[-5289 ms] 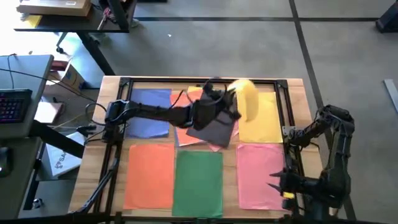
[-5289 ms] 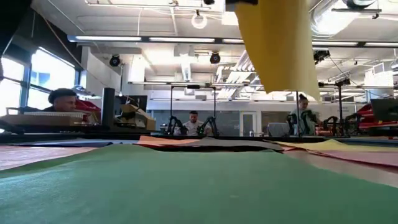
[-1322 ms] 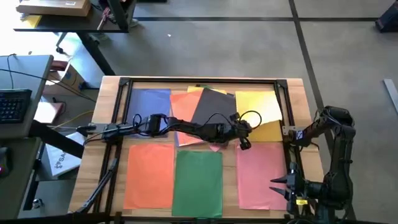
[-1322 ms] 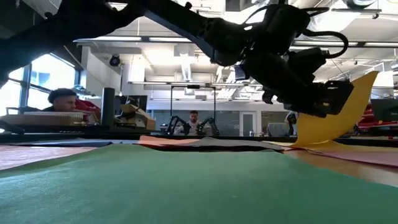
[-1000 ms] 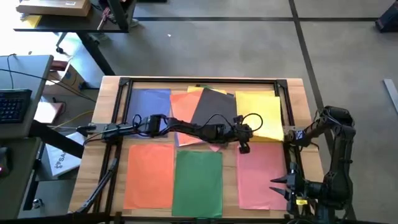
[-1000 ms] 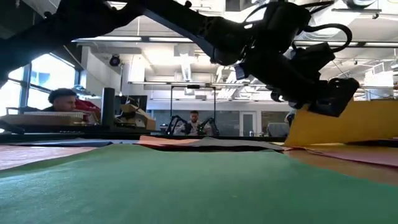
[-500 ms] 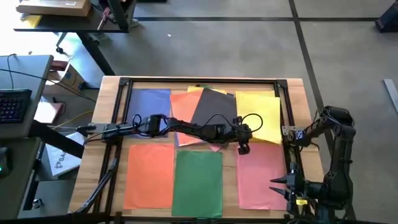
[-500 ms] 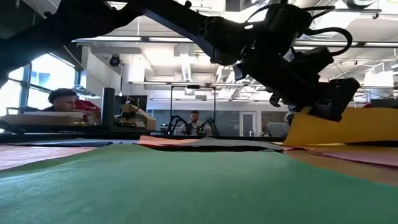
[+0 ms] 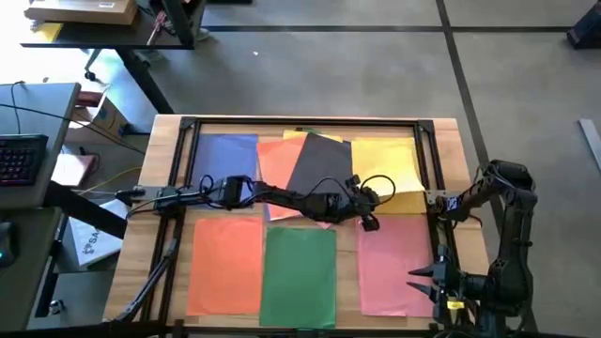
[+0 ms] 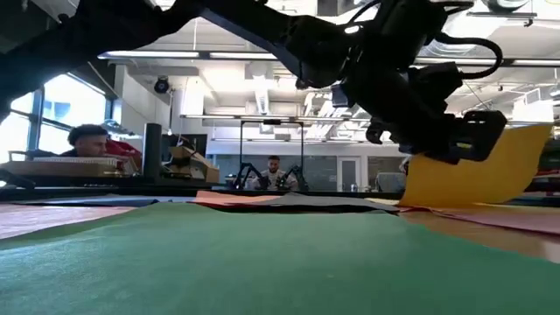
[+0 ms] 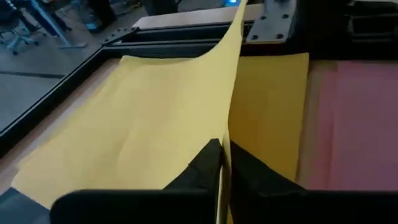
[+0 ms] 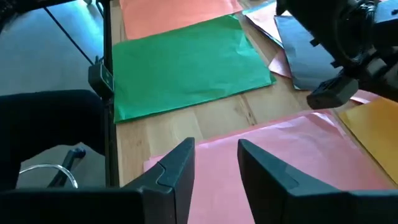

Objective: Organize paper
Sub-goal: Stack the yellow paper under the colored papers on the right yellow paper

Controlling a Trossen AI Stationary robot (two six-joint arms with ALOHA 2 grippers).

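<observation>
High view: left gripper (image 9: 368, 218) pinches yellow sheet (image 9: 390, 161) over the yellow stack toward the table's far-right corner; next, lower flat and release; right gripper (image 12: 214, 163) waits spread at the near-right corner.

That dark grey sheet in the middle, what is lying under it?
The dark grey sheet lies on an orange sheet, with a yellow corner peeking out at its far edge and pink paper at its near edge. A blue sheet's edge shows from under the orange one; anything more beneath is covered.

A wooden table (image 9: 449, 131) carried coloured paper: blue sheets (image 9: 225, 167), orange sheets (image 9: 225, 266), green sheets (image 9: 299, 277), pink sheets (image 9: 394, 263), yellow sheets (image 9: 390, 161), plus a mixed central pile (image 9: 299, 169).
</observation>
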